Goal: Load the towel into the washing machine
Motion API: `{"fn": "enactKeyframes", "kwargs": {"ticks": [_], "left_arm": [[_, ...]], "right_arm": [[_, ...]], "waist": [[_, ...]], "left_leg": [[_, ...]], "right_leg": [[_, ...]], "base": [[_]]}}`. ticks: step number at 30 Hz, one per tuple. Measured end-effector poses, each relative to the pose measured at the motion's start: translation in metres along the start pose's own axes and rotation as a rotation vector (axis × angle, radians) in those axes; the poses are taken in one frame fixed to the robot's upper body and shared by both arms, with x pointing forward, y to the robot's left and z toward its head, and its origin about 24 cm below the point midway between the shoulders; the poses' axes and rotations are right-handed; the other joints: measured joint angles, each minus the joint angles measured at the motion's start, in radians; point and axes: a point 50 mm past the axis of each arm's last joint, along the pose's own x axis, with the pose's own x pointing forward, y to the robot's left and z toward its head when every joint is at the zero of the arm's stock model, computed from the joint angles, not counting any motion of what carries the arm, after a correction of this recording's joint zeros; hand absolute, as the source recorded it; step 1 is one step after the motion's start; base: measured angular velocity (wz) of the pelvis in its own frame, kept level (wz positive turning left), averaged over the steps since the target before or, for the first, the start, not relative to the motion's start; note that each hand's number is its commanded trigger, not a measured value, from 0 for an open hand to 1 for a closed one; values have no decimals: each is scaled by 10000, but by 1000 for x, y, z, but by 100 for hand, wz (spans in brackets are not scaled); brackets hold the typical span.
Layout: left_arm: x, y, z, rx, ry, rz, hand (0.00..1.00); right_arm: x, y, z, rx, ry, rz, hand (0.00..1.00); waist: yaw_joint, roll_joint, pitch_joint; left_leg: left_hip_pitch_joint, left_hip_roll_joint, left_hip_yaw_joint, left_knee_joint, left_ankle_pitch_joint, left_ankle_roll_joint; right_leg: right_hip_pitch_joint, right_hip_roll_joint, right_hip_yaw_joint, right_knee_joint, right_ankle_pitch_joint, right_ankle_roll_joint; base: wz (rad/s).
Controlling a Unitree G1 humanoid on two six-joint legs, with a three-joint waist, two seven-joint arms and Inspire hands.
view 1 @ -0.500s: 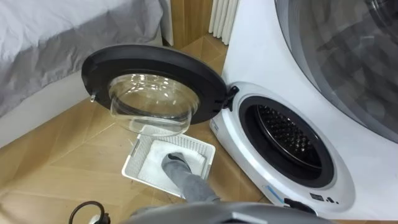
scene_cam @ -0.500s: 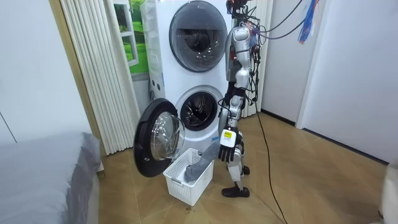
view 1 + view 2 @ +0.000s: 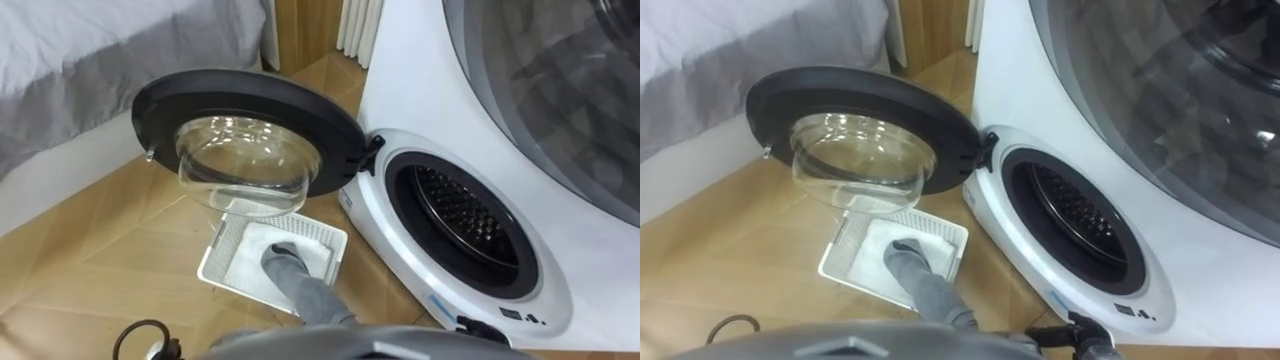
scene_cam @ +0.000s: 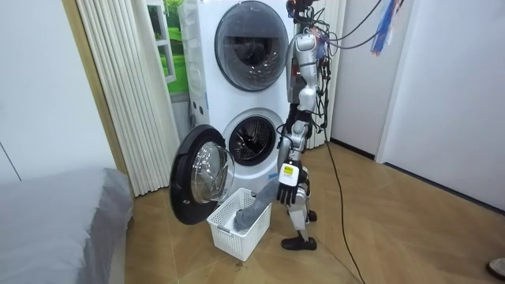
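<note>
1. Left hand (image 4: 289, 184) hanging low at the robot's side in the room view, just beside the upper end of the towel (image 3: 300, 287). Open, not clamped on the cloth.
2. Grey towel rising out of the white basket (image 3: 215, 256), lower end lying inside it, upper end running off the bottom edge of the eye views.
3. Basket set on the wooden floor (image 3: 120, 260), just below the round door (image 3: 250, 92) and its glass bowl.
4. Door standing wide open on the washing machine (image 3: 400, 110), dark drum (image 3: 465, 215) in plain sight.
5. Small dark label (image 3: 512, 318) low on the machine's front, print too small to read.
6. Standing beside the opening, machine to the right, grey bed (image 3: 90, 60) beyond the door.
</note>
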Motion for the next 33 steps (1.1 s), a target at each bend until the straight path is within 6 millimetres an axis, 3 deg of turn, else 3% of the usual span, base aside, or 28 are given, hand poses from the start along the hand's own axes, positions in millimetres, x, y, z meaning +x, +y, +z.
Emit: {"fn": "enactKeyframes", "kwargs": {"ticks": [7, 10, 14, 18, 19, 20, 23, 27, 31, 33], "left_arm": [[1, 3, 7, 382, -356, 203, 0], [2, 10, 23, 466, -958, 625, 0], [2, 21, 49, 594, -1931, 1412, 0], [-1, 33, 86, 586, -3305, 1983, 0], [-3, 35, 97, 608, -3733, 2155, 0], [-5, 37, 105, 709, -4062, 2265, 0], [-9, 43, 129, 1071, -4847, 2540, 0], [-16, 43, 152, 2118, -5704, 2741, 0], [-21, 44, 172, 2700, -6210, 2805, 0], [-25, 47, 182, 2835, -6431, 2917, 0]], "right_arm": [[0, -4, 3, -71, -161, -167, 0], [0, -4, 9, -112, -454, -147, 0], [1, -2, 20, -367, -891, -125, 0], [2, 1, 39, -849, -1380, -111, 0], [2, 2, 48, -1048, -1649, -93, 0], [2, 4, 55, -1175, -1854, -56, 0], [1, 9, 72, -1368, -2366, 34, 0], [0, 18, 89, -1450, -2741, 148, 0], [-2, 25, 106, -1640, -3153, 329, 0], [-3, 28, 114, -1789, -3379, 406, 0]], "waist": [[-15, 173, -6], [-2, 130, -44], [-43, 103, 5], [-108, 99, 64], [-103, 97, 136], [-100, 103, 160], [-193, 95, 181], [-333, 118, 269], [-479, 55, 445], [-598, 45, 467]], "left_leg": [[-117, 5, -5, -16, 1, 0], [-498, 19, -3, 32, 19, 0], [-939, 13, 25, 187, 32, 14], [-1675, 35, 82, 382, 70, 52], [-1894, 53, 141, 500, 75, 60], [-2147, 69, 152, 599, 75, 60], [-2905, 102, 136, 877, 81, 72], [-3692, 154, 148, 1171, 97, 97], [-4608, 181, 125, 1629, 98, 95], [-5155, 187, 60, 1889, 98, 94]], "right_leg": [[-187, 0, 5, 0, 3, -5], [-590, 1, 44, 152, 7, -11], [-1024, -11, 153, 211, 21, -33], [-1880, -35, 211, 593, 21, -34], [-2179, -50, 283, 804, 19, -32], [-2521, -61, 288, 1004, 17, -30], [-3392, -91, 289, 1456, 16, -31], [-4391, -123, 279, 2116, 2, -47], [-5433, -214, 255, 2840, -112, -199], [-5874, -223, 259, 2974, -143, -235]], "base": [[0], [-1], [-3], [-6], [-15], [-13], [-8], [-7], [1], [7]]}}
